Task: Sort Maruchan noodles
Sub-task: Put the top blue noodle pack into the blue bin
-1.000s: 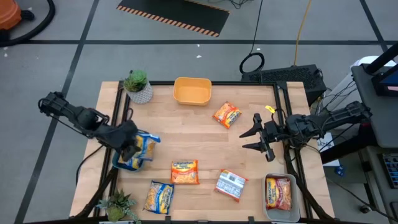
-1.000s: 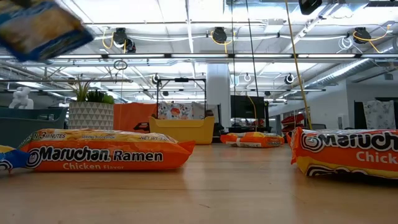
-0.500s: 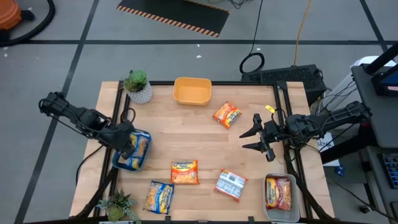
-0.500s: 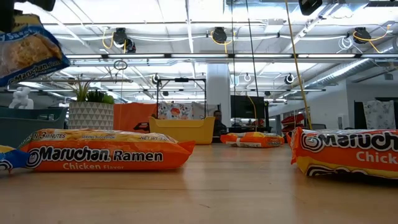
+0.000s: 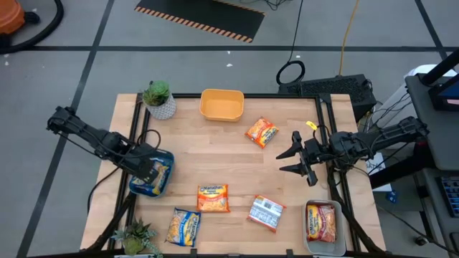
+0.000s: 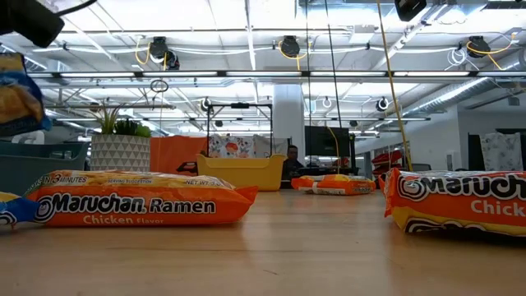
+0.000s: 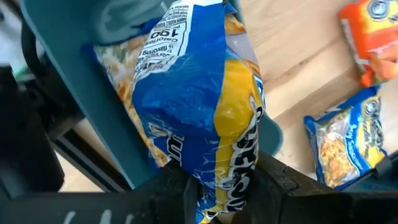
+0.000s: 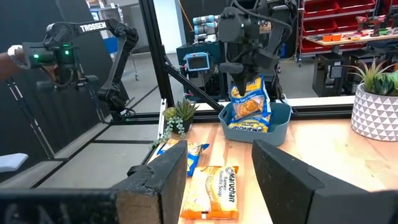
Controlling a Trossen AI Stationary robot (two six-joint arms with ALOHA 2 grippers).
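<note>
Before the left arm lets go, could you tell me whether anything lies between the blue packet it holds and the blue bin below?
Nothing visible blocks it. The left gripper holds the blue packet directly over the blue bin, which already contains another blue packet it would land on. The right gripper waits open, far off.

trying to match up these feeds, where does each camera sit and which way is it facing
High view: above the table, looking straight down; both arms show, the left hand holding a blue noodle packet over the blue bin, the right hand open.
Low view: at tabletop height, looking level across the table; the packet shows at the picture's edge.
Left wrist view: looks past its own fingers, clamped on the packet.
Right wrist view: looks across the table at the left arm.
Shared: all four views show the held packet.
</note>
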